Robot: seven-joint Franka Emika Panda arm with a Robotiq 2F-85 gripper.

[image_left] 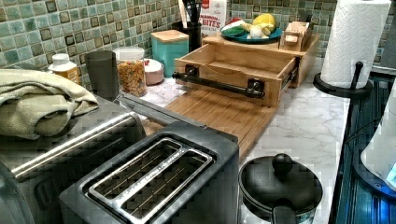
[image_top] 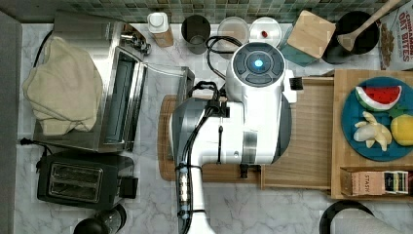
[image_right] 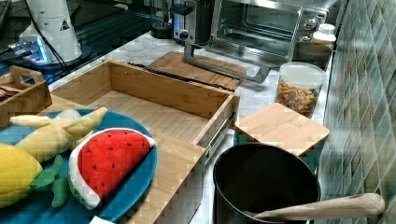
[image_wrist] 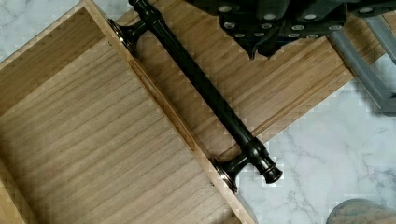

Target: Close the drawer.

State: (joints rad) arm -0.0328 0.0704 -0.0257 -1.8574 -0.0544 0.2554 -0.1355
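While the drawer (image_wrist: 93, 140) stands pulled out of its light-wood cabinet (image_left: 306, 56), the gripper (image_wrist: 275, 28) hangs above the rounded-corner cutting board (image_wrist: 280, 88), on the handle side of the drawer front and apart from it. The fingers are together or nearly so, and the dark underside of the gripper shows in the wrist view. Between the fingers and the drawer's plain wooden bottom runs the long black bar handle (image_wrist: 205, 88), carried on two round mounts and free of any contact. Beyond the gripper, away from the drawer, lies the lowered glass door of the toaster oven (image_right: 224, 65), jutting out over the end of the board. In the left view the drawer (image_left: 233, 70) shows bare inside, with its metal slide exposed at the side. Atop the cabinet, well apart from the fingers, sits a blue plate (image_right: 135, 186) with a toy watermelon slice (image_right: 109, 161). In the top view the white arm (image_top: 243, 117) covers the drawer front.
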